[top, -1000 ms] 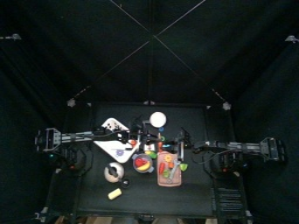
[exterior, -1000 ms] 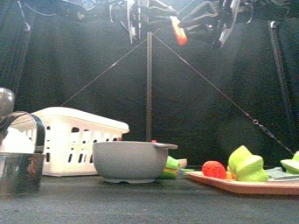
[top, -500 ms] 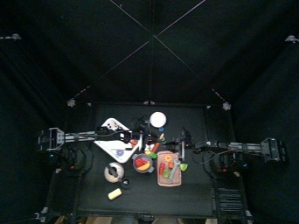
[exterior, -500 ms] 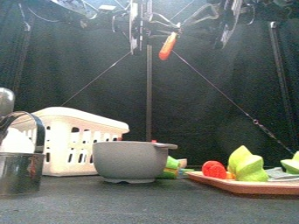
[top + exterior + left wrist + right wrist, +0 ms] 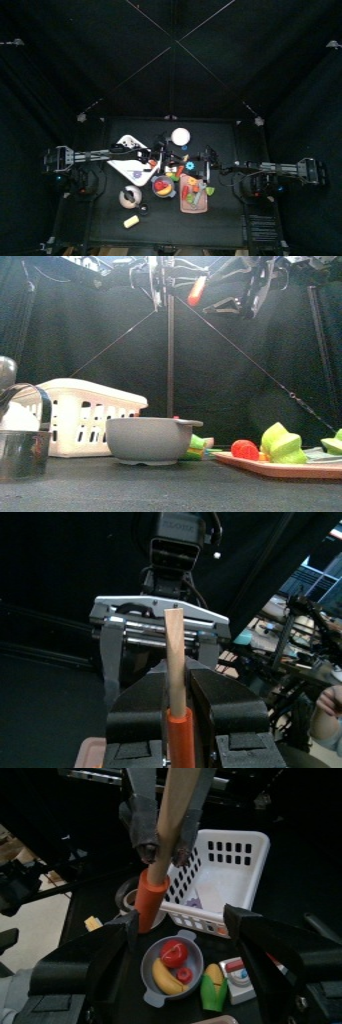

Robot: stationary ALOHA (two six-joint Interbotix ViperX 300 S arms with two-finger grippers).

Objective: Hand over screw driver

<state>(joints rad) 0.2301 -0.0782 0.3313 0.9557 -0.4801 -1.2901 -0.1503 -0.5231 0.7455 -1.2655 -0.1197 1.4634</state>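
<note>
High above the tabletop [image 5: 134, 476], I have the screwdriver [image 5: 174, 662] held in the left gripper [image 5: 177, 717], whose fingers are clamped on its pale shaft while the orange handle hangs below. In the front view the orange handle shows near the top, between the two arms, well clear of everything below. The right gripper [image 5: 167, 958] faces it with its fingers spread wide, and in its wrist view the screwdriver hangs just ahead of the gap, not yet between the fingers as far as I can tell.

Below sit the white basket [image 5: 83, 406], the grey bowl [image 5: 151, 441], a metal cup [image 5: 20, 446] and a tray [image 5: 267, 464] of toy fruit, none of them involved.

I judge this to be the meeting step of the handover: the tool is lifted and presented, but the receiving side has not taken it. The next move, as I read it, calls for bringing the right gripper forward until the handle lies squarely between its fingers, closing firmly, and only then loosening the left. The shaft is thin and smooth, so a poorly centred grip could let it slip and drop among the things below.
</note>
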